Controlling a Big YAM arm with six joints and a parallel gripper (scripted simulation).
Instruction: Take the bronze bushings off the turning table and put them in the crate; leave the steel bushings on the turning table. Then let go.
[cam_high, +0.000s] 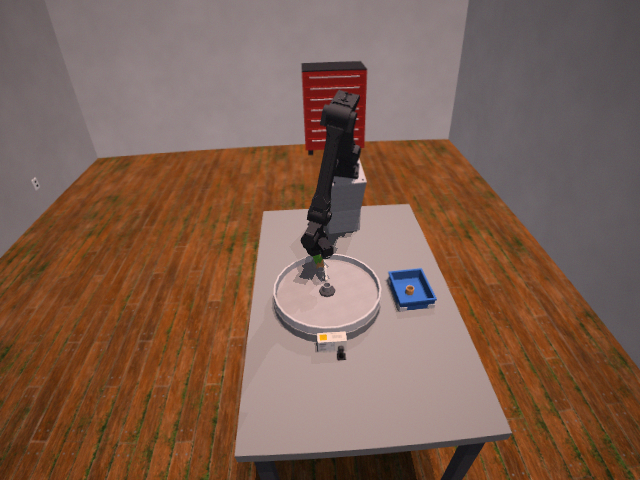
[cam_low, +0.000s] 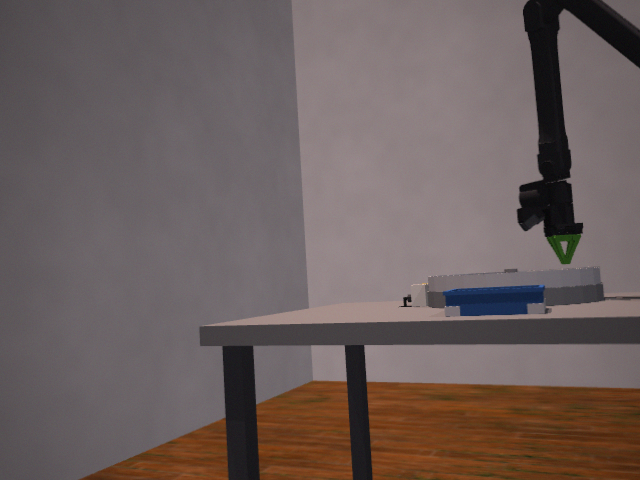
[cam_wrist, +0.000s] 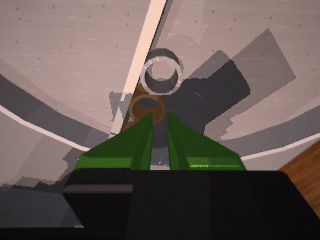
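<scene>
The round grey turning table (cam_high: 326, 299) sits on the table top. A bronze bushing (cam_wrist: 147, 109) stands on it just beyond my green fingertips, partly hidden by the left finger; it can't be made out in the top view (cam_high: 321, 263). A steel bushing (cam_wrist: 161, 75) stands right behind it, nearer the turning table's far rim than its middle. My gripper (cam_wrist: 160, 119) (cam_low: 563, 258) hovers a little above the turning table's far side, fingers nearly together with nothing between them. Another bronze bushing (cam_high: 410, 289) lies in the blue crate (cam_high: 415, 289).
The crate stands right of the turning table, apart from it. A small white box with an orange mark (cam_high: 331, 339) and a small black part (cam_high: 341, 354) sit at the turning table's front. The arm's grey base (cam_high: 345, 204) stands behind the turning table.
</scene>
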